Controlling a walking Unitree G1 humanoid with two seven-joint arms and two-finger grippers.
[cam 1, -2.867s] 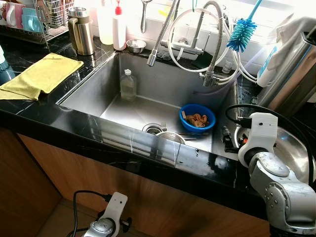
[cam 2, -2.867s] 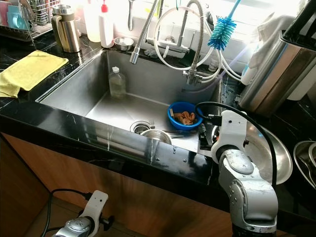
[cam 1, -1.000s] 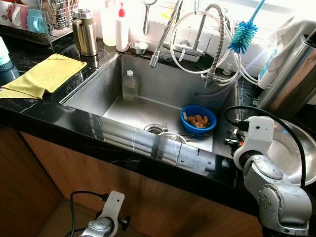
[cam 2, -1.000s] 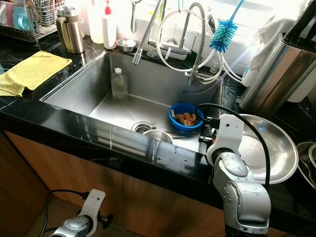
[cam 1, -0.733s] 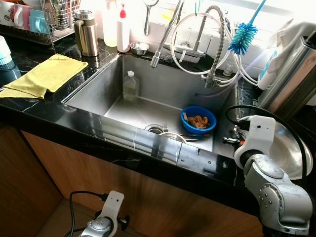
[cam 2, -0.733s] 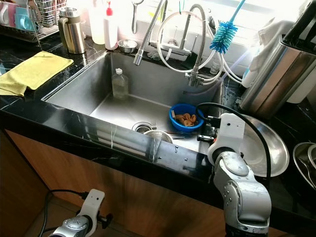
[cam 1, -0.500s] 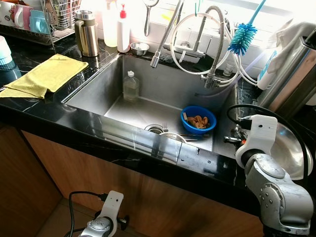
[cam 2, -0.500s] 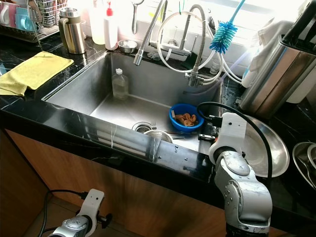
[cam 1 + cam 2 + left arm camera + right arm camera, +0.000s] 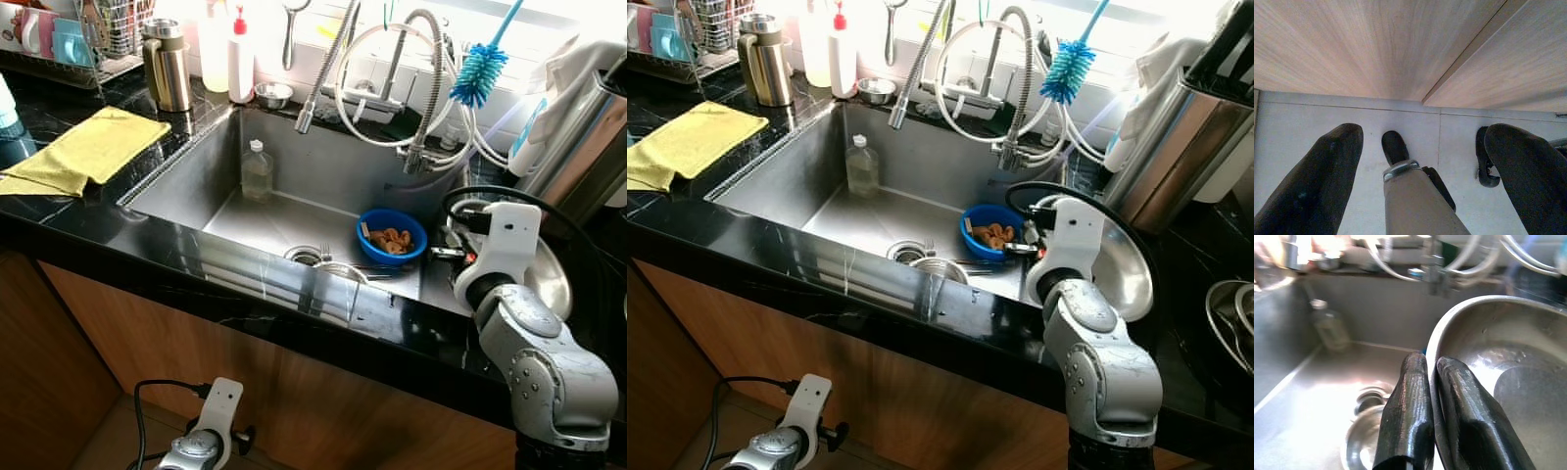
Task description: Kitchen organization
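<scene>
The right gripper (image 9: 1431,382) pinches the rim of a steel bowl (image 9: 1513,357), one finger on each side, and holds it tilted at the right edge of the sink (image 9: 294,206), just beside a blue bowl (image 9: 392,235). The left gripper (image 9: 1425,161) hangs low by the cabinet with its fingers spread wide and nothing between them.

Black marble countertop (image 9: 69,230) surrounds the steel sink (image 9: 196,176). A yellow cloth (image 9: 83,149), steel jug (image 9: 168,64) and small steel bowl (image 9: 272,94) rest on it.
</scene>
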